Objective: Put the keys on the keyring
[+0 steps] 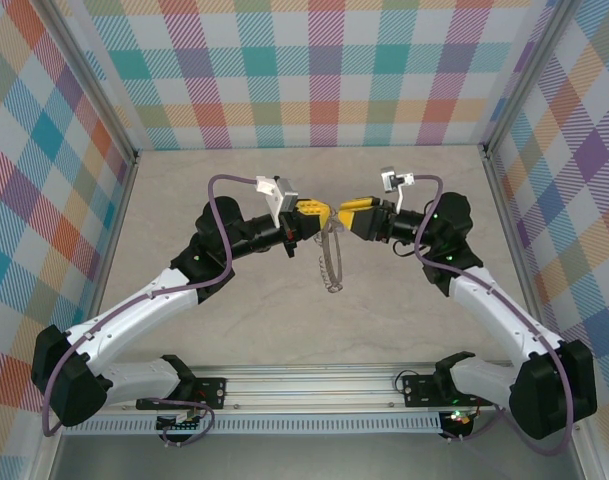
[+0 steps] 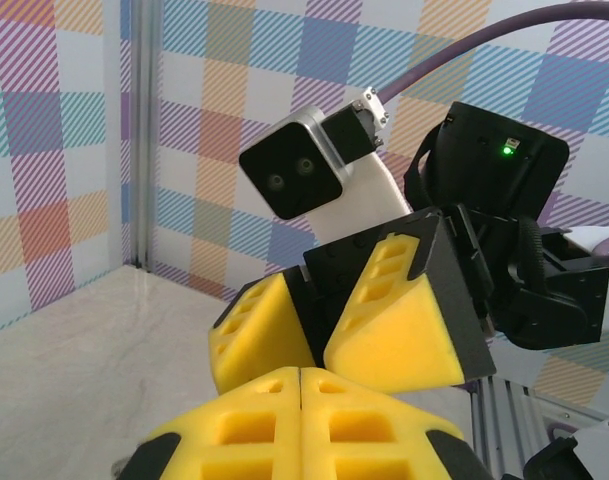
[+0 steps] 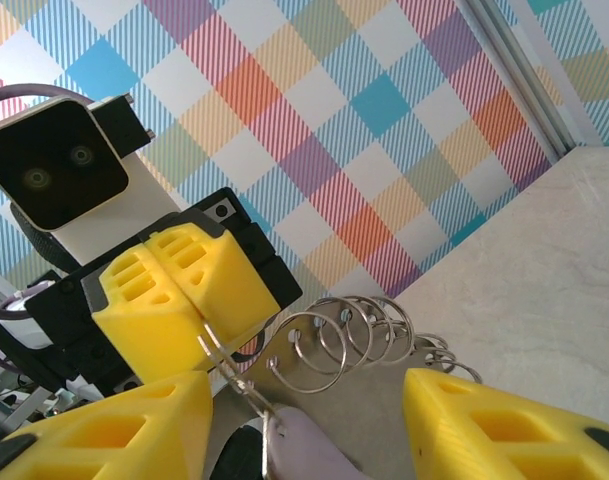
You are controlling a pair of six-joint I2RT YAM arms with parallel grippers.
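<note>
The keyring [image 1: 331, 262] hangs in mid-air between the two arms, above the table. Its grey metal band [image 3: 384, 400] carries a row of silvery wire loops [image 3: 379, 318]. My left gripper [image 1: 306, 213] is shut, and a thin wire of the keyring comes out of the seam of its pads [image 3: 174, 290]. That wire runs down to the hole in the key's lilac head [image 3: 309, 448], which sits low between my right gripper's fingers. The right gripper [image 3: 304, 400] is open and faces the left one tip to tip [image 1: 349, 212]. In the left wrist view my own pads [image 2: 302, 375] are pressed together.
The pale table [image 1: 234, 330] lies under both arms, walled by checked panels [image 1: 314, 70] at the back and sides. A metal rail [image 1: 314, 385] with the arm bases runs along the near edge. The right wrist camera [image 2: 294, 175] is close in front of the left gripper.
</note>
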